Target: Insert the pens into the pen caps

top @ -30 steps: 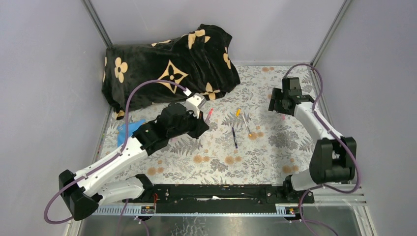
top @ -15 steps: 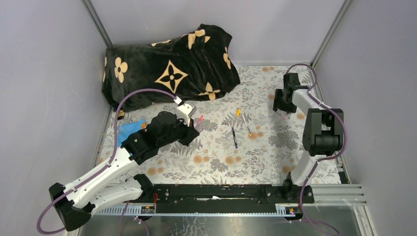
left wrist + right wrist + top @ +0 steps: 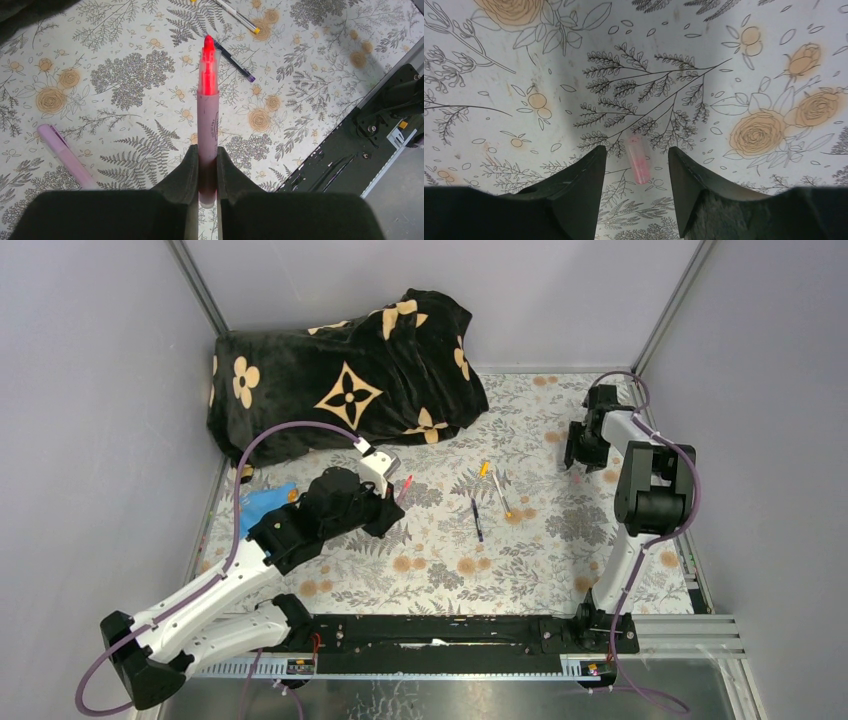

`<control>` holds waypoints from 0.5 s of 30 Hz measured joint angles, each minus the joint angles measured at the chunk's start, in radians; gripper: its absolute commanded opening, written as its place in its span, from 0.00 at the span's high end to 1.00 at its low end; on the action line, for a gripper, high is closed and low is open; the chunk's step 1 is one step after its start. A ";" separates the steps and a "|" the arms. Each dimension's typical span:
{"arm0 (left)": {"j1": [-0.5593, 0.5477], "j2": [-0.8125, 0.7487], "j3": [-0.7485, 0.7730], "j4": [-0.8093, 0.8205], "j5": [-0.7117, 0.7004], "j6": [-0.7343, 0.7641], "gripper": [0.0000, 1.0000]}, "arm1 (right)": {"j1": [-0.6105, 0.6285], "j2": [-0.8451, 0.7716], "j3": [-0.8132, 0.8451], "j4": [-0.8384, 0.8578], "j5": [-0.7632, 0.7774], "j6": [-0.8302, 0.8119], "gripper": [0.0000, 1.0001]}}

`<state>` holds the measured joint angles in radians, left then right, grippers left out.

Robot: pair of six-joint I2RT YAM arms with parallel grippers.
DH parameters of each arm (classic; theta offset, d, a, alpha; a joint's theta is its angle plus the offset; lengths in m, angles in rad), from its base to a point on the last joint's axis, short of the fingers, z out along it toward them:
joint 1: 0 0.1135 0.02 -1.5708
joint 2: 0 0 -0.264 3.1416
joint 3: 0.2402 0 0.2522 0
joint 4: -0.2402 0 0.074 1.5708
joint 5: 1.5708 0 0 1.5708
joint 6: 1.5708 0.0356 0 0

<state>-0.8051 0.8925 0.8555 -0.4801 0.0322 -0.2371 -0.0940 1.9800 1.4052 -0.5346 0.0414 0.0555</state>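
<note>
The pink pen point(image 3: 207, 125) is clamped between the closed jaws of the left gripper point(image 3: 205, 156). Its barrel juts out beyond the fingertips, and the bright red end point(image 3: 208, 65) hangs above the flowered tablecloth point(image 3: 440, 570) at centre-left of the table.

A short pink cap point(image 3: 640, 165) lies flat on the cloth at the far right. The right gripper point(image 3: 635, 150) is lowered over it with its jaws parted. One finger point(image 3: 584, 175) stands on each side of the cap, with cloth showing between it and both of them, so nothing is grasped there.

The dark blue pen point(image 3: 477, 520) lies mid-table, to the right of the held pen. Just right of it lies the white pen point(image 3: 501, 493), whose near end is yellow. An orange-yellow cap point(image 3: 484, 469) rests just beyond the blue pen, beside the far end of the white one.

In the left wrist view a lilac piece point(image 3: 62, 150) lies on the cloth beside the left gripper. Its near end is hidden by the gripper, so it may be a cap or a pen.

A black blanket point(image 3: 340, 380) with tan flower motifs is heaped at the far left. A crumpled blue item point(image 3: 262, 502) lies at the left edge, beside the left arm.
</note>
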 measured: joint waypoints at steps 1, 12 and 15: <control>0.000 0.004 0.000 0.000 0.000 0.000 1.00 | 0.000 0.006 0.000 -0.007 -0.005 -0.003 0.46; 0.000 0.016 0.000 -0.013 0.000 -0.001 1.00 | 0.000 0.046 0.016 -0.026 -0.018 -0.002 0.62; 0.000 0.016 0.000 -0.018 0.000 0.000 1.00 | 0.000 0.047 0.019 -0.032 -0.019 -0.001 0.67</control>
<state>-0.8051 0.9085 0.8558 -0.4984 0.0322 -0.2375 -0.0944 2.0274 1.4239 -0.5671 0.0219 0.0544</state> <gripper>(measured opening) 0.157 0.370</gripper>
